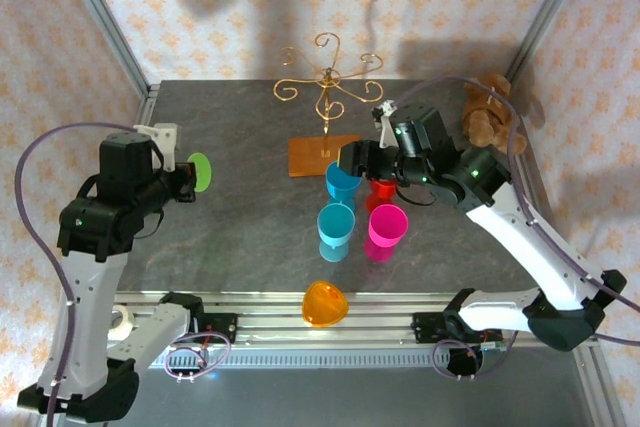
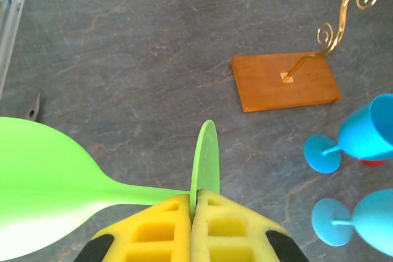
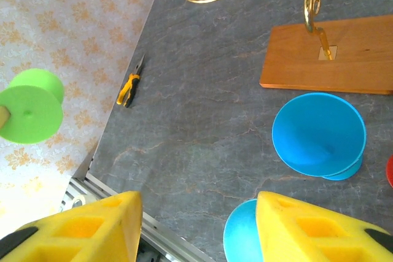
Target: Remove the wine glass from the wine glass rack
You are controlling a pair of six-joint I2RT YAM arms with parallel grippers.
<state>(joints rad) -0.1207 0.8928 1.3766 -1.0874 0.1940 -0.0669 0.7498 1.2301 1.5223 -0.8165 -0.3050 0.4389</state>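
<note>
Left wrist: left jaws shut on the green wine glass (image 2: 55, 176) by its thin foot rim; it may slip.
Right jaws half open, empty; descending could topple the blue wine glass (image 3: 318, 130).

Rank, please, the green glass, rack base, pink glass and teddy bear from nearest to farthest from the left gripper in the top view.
1. Green glass: held in the left gripper, on the left.
2. Rack base: centre, towards the back.
3. Pink glass: right of centre, nearer the front.
4. Teddy bear: back right corner.
</note>
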